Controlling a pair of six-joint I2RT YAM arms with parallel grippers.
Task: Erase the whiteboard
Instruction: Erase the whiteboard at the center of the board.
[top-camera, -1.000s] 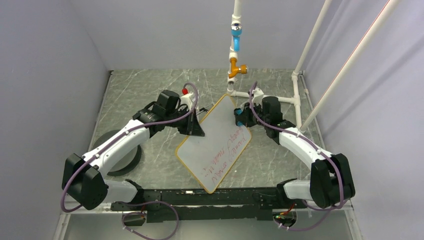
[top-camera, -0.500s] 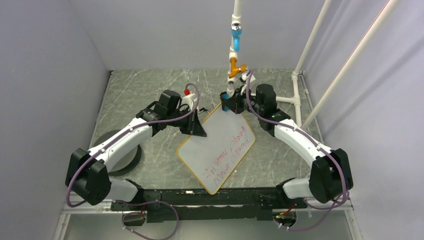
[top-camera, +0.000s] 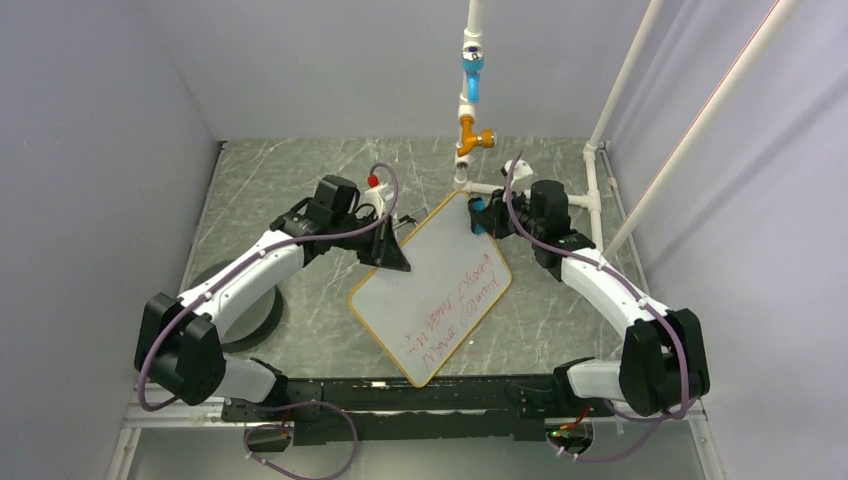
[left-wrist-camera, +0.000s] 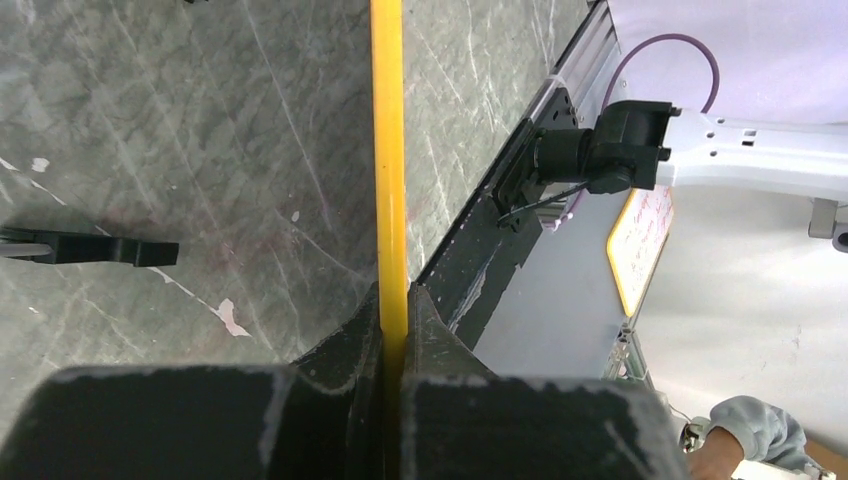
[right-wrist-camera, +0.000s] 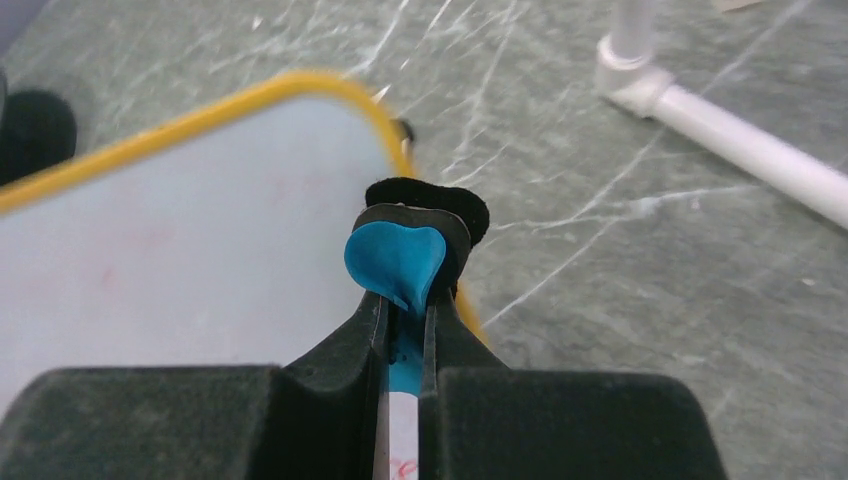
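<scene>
The whiteboard (top-camera: 430, 295), red writing on its near half, is held askew above the counter (top-camera: 290, 180), its yellow frame clamped at the left edge by the left pincer (left-wrist-camera: 393, 310), while a blue eraser (right-wrist-camera: 395, 262) is gripped by the right pincer (right-wrist-camera: 405, 300) at its far corner.

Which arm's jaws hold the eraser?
The right arm: its jaws are shut on the blue eraser at the whiteboard's far corner. The left arm's jaws only clamp the yellow frame.
</scene>
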